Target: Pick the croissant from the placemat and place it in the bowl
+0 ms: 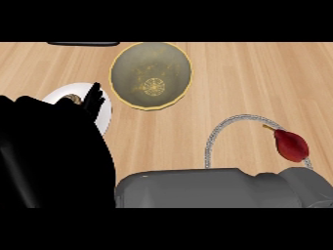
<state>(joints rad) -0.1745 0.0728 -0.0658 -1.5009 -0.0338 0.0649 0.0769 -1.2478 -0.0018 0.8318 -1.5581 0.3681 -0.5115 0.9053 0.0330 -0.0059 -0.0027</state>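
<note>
A kitchen — wood-topped counter (bowl and plate on it).

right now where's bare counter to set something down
Bare wood right of the bowl above the mat, and the strip between plate and mat. Crowded lower left: hand over the plate, forearm along the bottom.

A light wooden surface is filling the view, its grain running top to bottom; even light is falling across it.
</note>
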